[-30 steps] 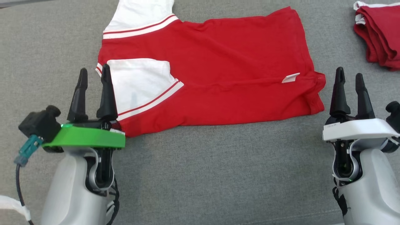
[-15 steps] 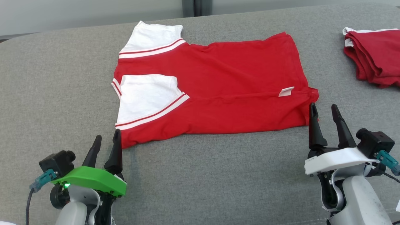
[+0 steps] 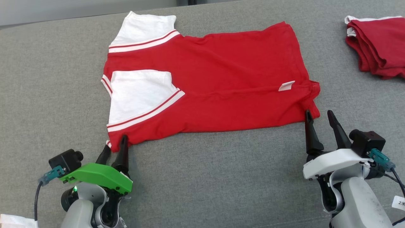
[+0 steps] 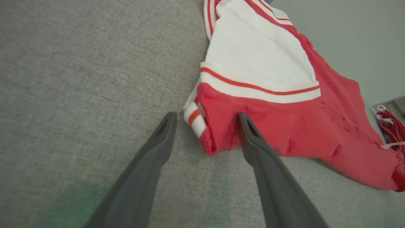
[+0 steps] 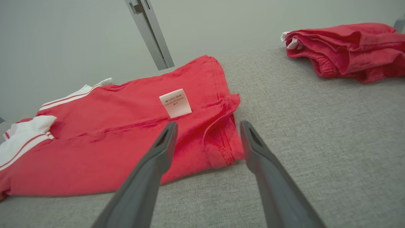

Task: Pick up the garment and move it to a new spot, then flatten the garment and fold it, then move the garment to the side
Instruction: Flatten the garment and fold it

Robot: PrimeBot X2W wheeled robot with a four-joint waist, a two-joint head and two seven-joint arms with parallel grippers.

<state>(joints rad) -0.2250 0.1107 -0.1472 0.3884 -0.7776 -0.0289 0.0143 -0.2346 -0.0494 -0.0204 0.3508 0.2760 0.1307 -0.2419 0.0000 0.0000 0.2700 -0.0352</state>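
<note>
The garment [image 3: 227, 82] is a red T-shirt with white sleeves and red-and-white stripes, lying partly folded on the grey surface. My left gripper [image 3: 115, 146] is open at its near left corner; in the left wrist view that corner [image 4: 215, 136] lies between the two fingers [image 4: 262, 152]. Open too is my right gripper [image 3: 319, 116], at the shirt's near right corner; the right wrist view has the hem corner [image 5: 221, 148] between its fingers, with a white label [image 5: 175, 103] just beyond.
A second pile of red clothing [image 3: 378, 44] lies at the far right of the grey surface [image 3: 221, 177]. A pale wall and a metal post [image 5: 148, 31] stand behind it. Bare grey cloth stretches in front of the shirt.
Both grippers have dropped from beside the shirt's ends to its near corners. The head camera has shifted, so the shirt sits differently in its picture. Both grippers stay open.
</note>
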